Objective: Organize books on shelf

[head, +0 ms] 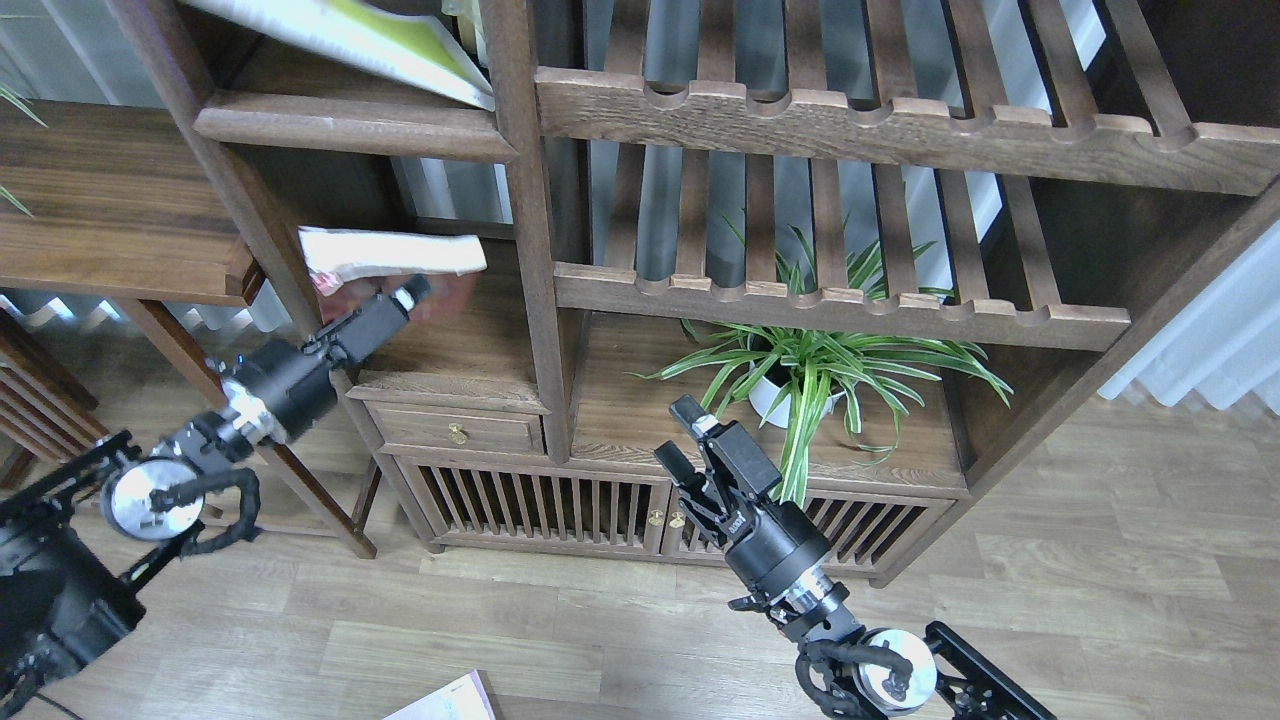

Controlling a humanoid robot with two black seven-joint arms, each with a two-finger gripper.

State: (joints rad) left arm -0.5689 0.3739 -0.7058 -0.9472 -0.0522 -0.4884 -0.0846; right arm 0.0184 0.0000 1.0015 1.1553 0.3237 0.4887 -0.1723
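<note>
Potted spider plant (pixel 800 370), slatted racks (pixel 850 125)

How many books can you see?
3: a lime-yellow and white book up on the shelf, one held in the left gripper's fingers, and a corner of one on the floor. More may be hidden.
</note>
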